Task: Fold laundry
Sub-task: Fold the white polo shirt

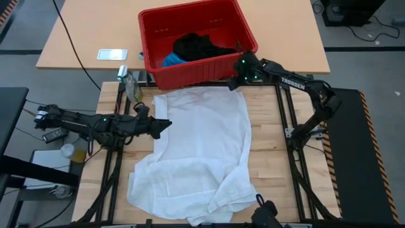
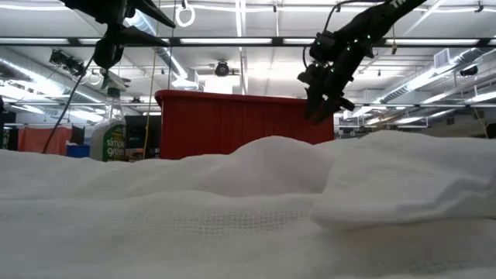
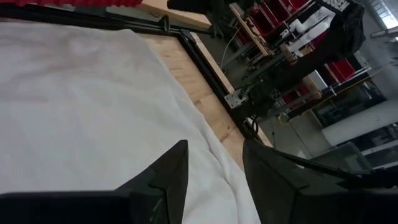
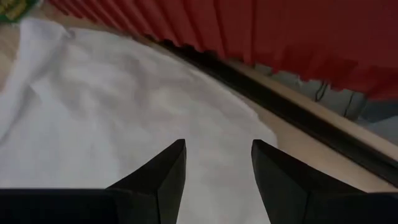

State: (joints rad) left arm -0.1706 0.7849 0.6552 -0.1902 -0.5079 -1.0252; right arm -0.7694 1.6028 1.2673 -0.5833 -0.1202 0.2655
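Right claw (image 1: 235,83): hovering above the far right corner of the white cloth, just in front of the red basket; fingers (image 4: 163,177) standing apart, gripping nothing.
Left claw (image 1: 166,124): hanging over the left edge of the white cloth, about a quarter of the way down from its far end; fingers (image 3: 166,177) parted, nothing between them.
White cloth (image 1: 202,145): lying spread on the wooden table (image 1: 269,158), far end fairly flat, near end bunching into loose folds and reaching the table's near edge.
Black garment (image 1: 197,45): sitting inside the red basket (image 1: 158,28), not yet being handled.
Blue garment (image 1: 172,60): showing partly under the black one, same basket.
Spray bottle (image 1: 130,83): standing near the cloth's far left corner, just beside it.
Step in hand (judged): lining up both claws on the cloth's edges for a first fold.
Risk, single layer: pinching only the top of the bunched near end, leaving the fold crooked.
Risk, uneven lift: claws sitting at different points along the cloth, so pulling together likely skewing it.
Risk, basket: right claw working close to the basket wall, possibly knocking it while descending.
Risk, overhang: near edge possibly sliding off the table if dragged.
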